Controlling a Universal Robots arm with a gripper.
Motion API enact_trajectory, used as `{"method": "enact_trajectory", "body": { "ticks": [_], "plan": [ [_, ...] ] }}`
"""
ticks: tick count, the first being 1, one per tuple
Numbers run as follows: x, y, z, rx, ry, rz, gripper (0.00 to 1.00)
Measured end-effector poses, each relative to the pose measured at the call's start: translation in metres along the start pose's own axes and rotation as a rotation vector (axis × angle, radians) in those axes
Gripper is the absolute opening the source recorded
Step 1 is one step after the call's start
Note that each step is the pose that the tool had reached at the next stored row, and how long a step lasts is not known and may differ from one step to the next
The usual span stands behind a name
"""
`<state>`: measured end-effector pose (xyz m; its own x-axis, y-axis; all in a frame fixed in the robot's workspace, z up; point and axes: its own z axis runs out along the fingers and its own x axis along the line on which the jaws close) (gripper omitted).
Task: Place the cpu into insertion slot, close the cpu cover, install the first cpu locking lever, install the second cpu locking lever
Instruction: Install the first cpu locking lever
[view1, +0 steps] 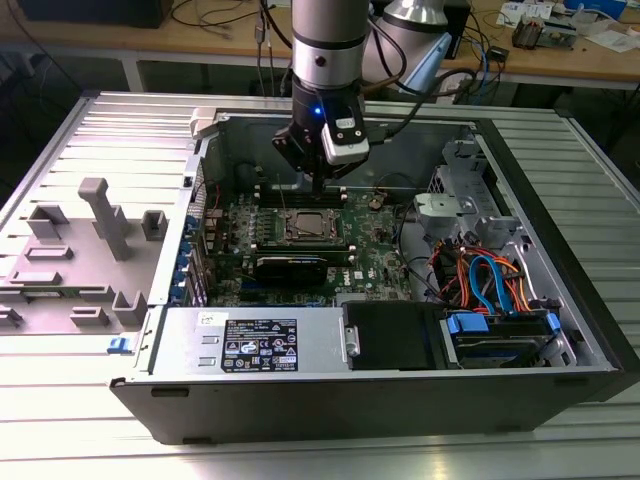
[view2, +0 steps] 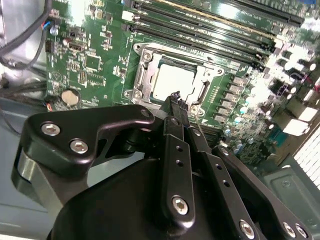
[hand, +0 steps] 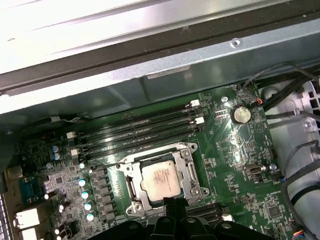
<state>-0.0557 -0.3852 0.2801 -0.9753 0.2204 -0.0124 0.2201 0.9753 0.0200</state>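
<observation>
Your gripper (view2: 175, 96) hangs closest, fingers pressed together on nothing, tips at the edge of the cpu cover (hand: 190, 172); you cannot tell if they touch. That silvery frame lies flat around the cpu (hand: 161, 177), seated in the insertion slot (view2: 144, 75). A printed label (view1: 258, 345) marks the power supply inside the computer case (view1: 350, 410).

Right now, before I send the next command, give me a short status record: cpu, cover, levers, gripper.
cpu: lies in the insertion slot, grey top showing
cpu cover: down flat, framing the cpu
locking levers: cannot tell whether latched
gripper: shut, holding nothing, tip over the slot's edge; contact cannot be told
setting: green board inside the open computer case
</observation>
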Motion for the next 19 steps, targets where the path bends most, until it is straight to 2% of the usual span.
{"method": "enact_trajectory", "body": {
  "ticks": [2,3,11,14,19],
  "plan": [
    [0.0,0.0,0.0004,-0.0007,0.0012,-0.062,0.11],
    [0.0006,-0.0001,0.0007,-0.001,0.0015,-0.073,0.11],
    [0.0176,-0.004,0.0009,-0.0029,0.0021,-0.096,0.11],
    [0.0209,-0.0047,0.001,-0.0029,0.0025,-0.113,0.11],
    [0.0216,-0.0051,0.0022,-0.0043,0.0047,-0.22,0.11]
  ]
}}
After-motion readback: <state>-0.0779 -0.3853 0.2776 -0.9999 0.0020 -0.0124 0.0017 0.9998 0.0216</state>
